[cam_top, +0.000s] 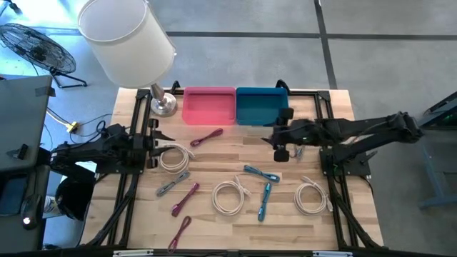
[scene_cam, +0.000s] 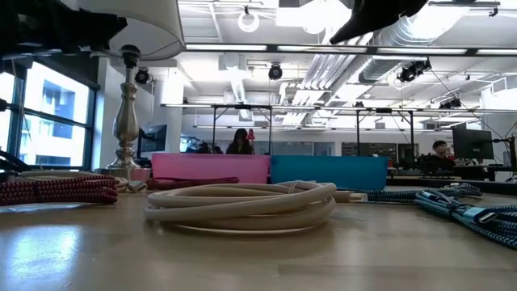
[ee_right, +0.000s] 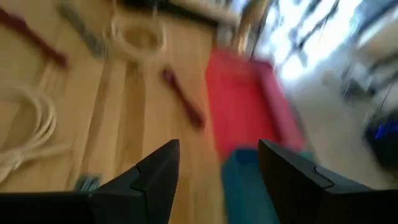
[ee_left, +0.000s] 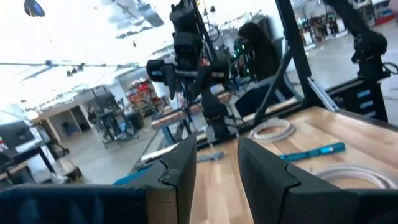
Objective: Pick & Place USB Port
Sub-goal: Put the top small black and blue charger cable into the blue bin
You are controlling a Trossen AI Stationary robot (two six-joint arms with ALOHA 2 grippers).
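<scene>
Several USB cables lie flat on the wooden table: a red one [cam_top: 206,137] [ee_right: 183,96], a blue one [cam_top: 260,173], a grey one [cam_top: 173,184], and white coils [cam_top: 228,196] [scene_cam: 242,202]. A pink bin [cam_top: 208,105] [ee_right: 245,102] and a blue bin [cam_top: 260,105] [ee_right: 255,190] stand side by side at the far edge. My right gripper [cam_top: 271,138] [ee_right: 217,168] hovers open and empty just in front of the blue bin, fingers pointing toward the table's left. My left gripper [cam_top: 158,140] [ee_left: 216,168] waits open at the left side, beside a white coil [cam_top: 175,157].
A lamp with a white shade [cam_top: 127,36] and metal base [cam_top: 163,106] stands at the far left corner. More cables lie toward the near edge: red ones [cam_top: 184,198], a blue one [cam_top: 264,201] and a white coil [cam_top: 310,196]. A small grey-blue piece [cam_top: 298,151] lies under the right arm.
</scene>
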